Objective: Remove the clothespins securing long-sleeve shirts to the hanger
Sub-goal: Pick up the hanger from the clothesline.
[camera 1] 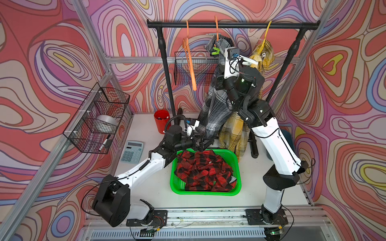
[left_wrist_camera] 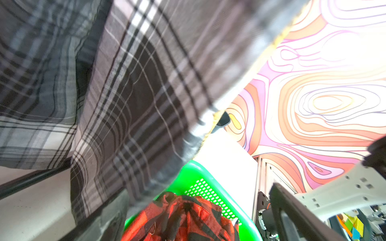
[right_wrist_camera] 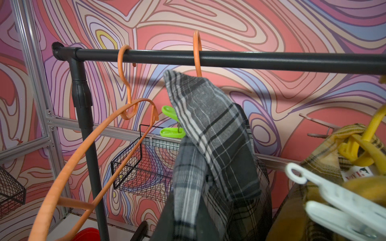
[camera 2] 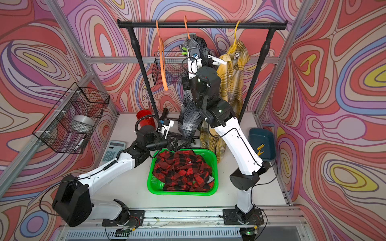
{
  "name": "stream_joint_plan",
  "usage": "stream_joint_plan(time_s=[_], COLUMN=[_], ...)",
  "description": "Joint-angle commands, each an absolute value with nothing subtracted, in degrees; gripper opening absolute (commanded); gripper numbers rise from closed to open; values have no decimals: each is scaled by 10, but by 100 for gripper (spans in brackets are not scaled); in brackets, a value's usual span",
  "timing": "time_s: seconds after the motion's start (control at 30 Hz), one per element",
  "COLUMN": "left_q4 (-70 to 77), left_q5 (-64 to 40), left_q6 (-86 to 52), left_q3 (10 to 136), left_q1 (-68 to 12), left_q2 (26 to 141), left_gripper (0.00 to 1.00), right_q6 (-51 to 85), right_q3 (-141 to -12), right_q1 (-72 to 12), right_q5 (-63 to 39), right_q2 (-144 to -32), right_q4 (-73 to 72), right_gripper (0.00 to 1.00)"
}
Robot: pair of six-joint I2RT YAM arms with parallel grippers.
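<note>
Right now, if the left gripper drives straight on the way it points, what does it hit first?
Most likely the hanging tail of the grey plaid shirt: it fills most of the left wrist view ahead of the left gripper, jaws open. How near the cloth hangs is unclear.

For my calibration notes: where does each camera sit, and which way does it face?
Top views: high in front, looking down on the left arm, right arm, rail and green basket.
Left wrist: low by the basket, facing the grey plaid shirt; the right arm shows.
Right wrist: beside the rail, facing the green clothespin, white clothespin close; no robot part clearly shows.
Shared: both wrist views show that shirt.
</note>
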State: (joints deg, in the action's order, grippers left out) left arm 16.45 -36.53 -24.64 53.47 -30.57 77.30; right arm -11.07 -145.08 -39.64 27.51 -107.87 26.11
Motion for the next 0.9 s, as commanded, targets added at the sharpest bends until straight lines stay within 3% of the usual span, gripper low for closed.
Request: stream_joint_plan(time_s=[0.0,0.4,0.87], left_q4=[193,213,280], left_q5=[-388,-356,-345], left_q6=[-236,-264,-327], left_q3=[531,490,493], left_q1=[-297,-238,-194], left_q2=[738,697,729], left_gripper=[100,100,100], right_q6=[-120,-118,-79], right_q3=[-1460,-1419,-1254], right_q1=[-397,-398,-398], right_q5=[225,172,115], right_q2=[-1065,-1026,-905], right_q4=[184,148,148], right_gripper=[0,0,0])
